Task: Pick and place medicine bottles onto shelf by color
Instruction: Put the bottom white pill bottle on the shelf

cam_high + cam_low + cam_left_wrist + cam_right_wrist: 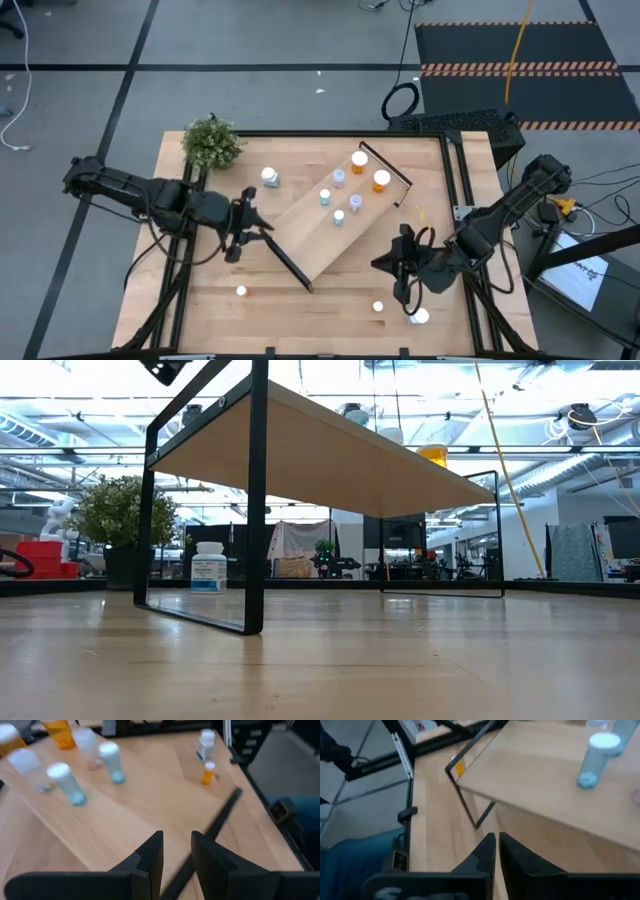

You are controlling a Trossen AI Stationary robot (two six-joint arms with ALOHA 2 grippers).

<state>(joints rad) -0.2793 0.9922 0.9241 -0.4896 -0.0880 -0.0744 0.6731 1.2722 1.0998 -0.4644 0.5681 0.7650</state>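
Observation:
The light-wood shelf [335,225] stands slantwise mid-table on its black end brackets [288,260]. On it stand two orange bottles [381,181] and several pale blue bottles [338,217]; they also show in the left wrist view [65,782]. A white bottle [270,178] stands on the table beyond the shelf. Three small bottles stand near the front edge: one at the left [241,291], and an orange one [207,772] and a white one [418,316] at the right. My left gripper [252,232] hovers at the shelf's left bracket, fingers [152,852] a little apart. My right gripper [392,268] is shut and empty off the shelf's near right side.
A green bushy plant [212,143] stands at the table's far left corner. Black frame rails [460,180] run along the table's right side. A small orange thing [459,767] lies on the table under the shelf's right end. Bare tabletop [320,310] lies along the near edge.

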